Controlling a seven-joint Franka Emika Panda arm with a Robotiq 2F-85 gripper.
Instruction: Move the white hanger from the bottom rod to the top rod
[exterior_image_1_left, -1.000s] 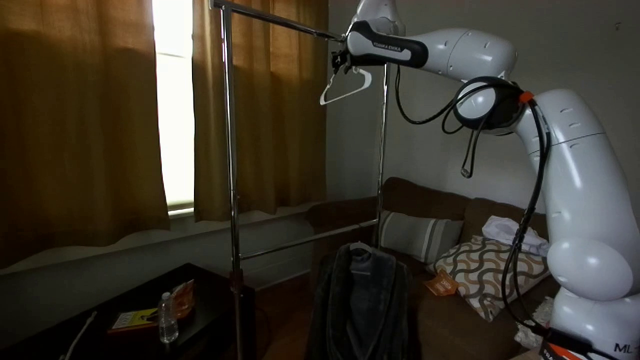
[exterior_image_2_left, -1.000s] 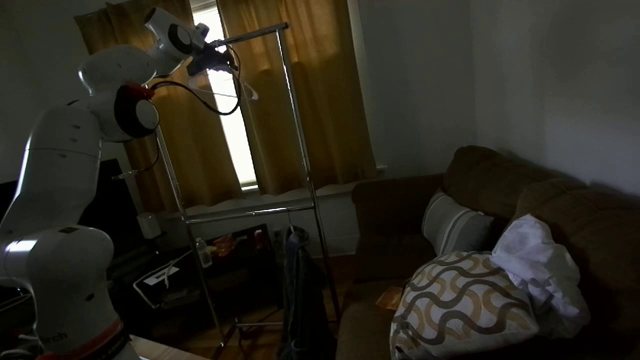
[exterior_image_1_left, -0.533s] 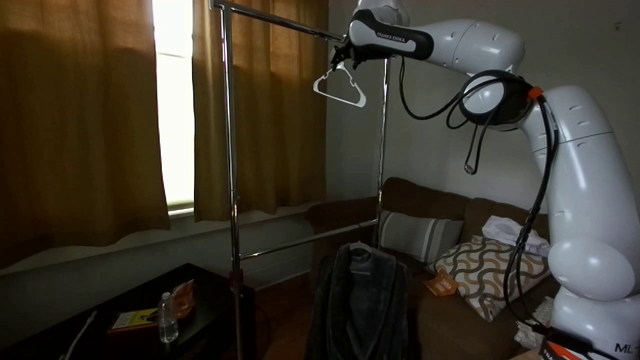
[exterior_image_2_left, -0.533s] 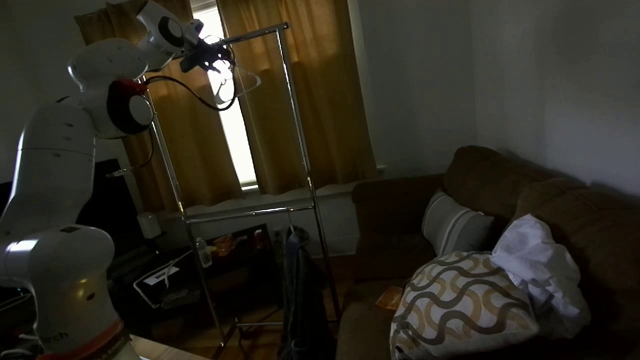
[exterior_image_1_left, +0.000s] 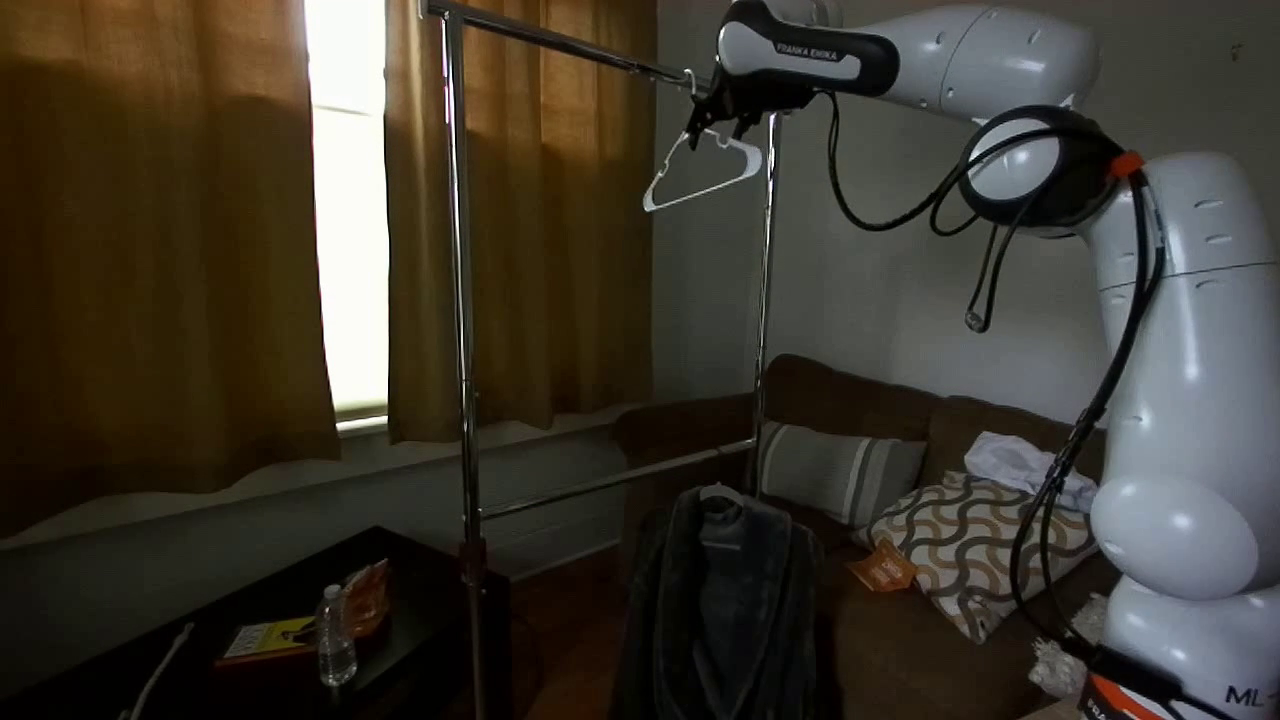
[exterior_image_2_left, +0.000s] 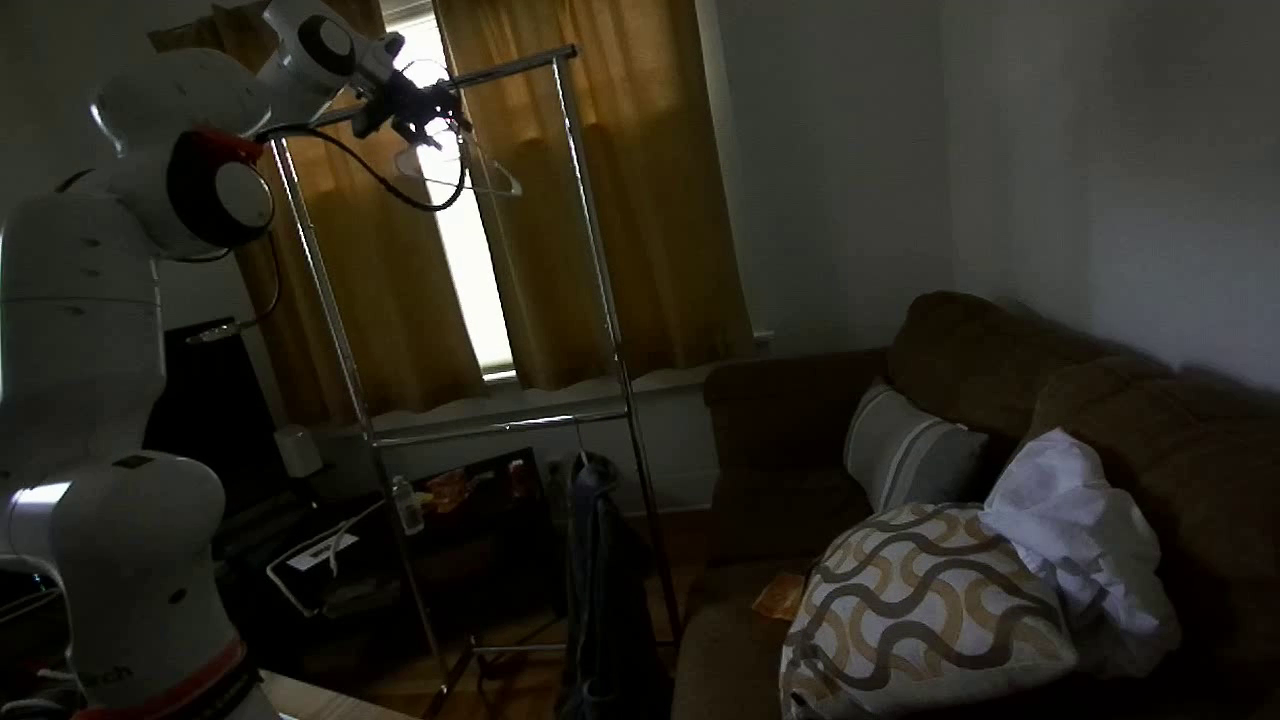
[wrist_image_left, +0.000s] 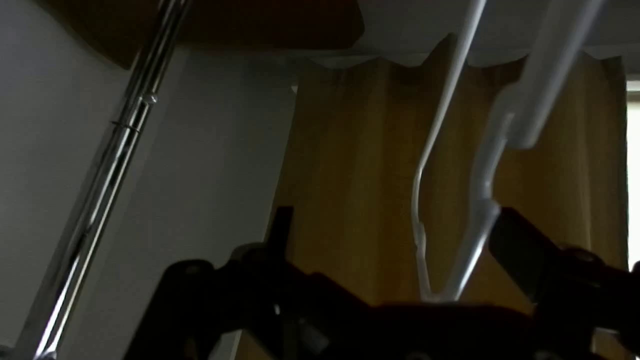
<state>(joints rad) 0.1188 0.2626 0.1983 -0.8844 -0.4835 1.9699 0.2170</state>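
In the wrist view the white hanger (wrist_image_left: 482, 190) runs out past the top edge, and its hook drops from sight behind the dark body of the gripper (wrist_image_left: 395, 215). The gripper's 2 fingers (wrist_image_left: 280, 232) stand spread well apart, unclenched, with the hanger between them; whether the finger to the right touches the plastic cannot be told. In an exterior view the hook shows at the top rod (exterior_image_1_left: 560, 42), seemingly looped over it, with the triangle below — the crossing is small and dim. Against the bright window (exterior_image_2_left: 480, 290) the hanger thins to a faint outline, and a loop of cable (exterior_image_2_left: 430, 208) crosses in front of it. In both exterior views the arm (exterior_image_2_left: 80, 320) covers part of the top rod.

Lower down, a dark garment (exterior_image_1_left: 740, 595) hangs on another hanger (exterior_image_1_left: 720, 490) under the bottom rod (exterior_image_2_left: 500, 427), its hem cut off by the lower edge of both exterior views. A shiny pole (wrist_image_left: 95, 215) slants along the left of the wrist view. Tan curtains (exterior_image_1_left: 560, 250) hang behind the rack (exterior_image_1_left: 460, 300); beside it stands a brown couch (exterior_image_2_left: 790, 400) with a striped cushion (exterior_image_2_left: 910, 450) and a patterned cushion (exterior_image_2_left: 930, 600), a crumpled white cloth (exterior_image_2_left: 1080, 540) against the latter. A low dark table (exterior_image_1_left: 420, 575) bears a clear bottle (exterior_image_1_left: 336, 640) and an orange packet (exterior_image_1_left: 368, 595) — much of its top is lost in shadow.
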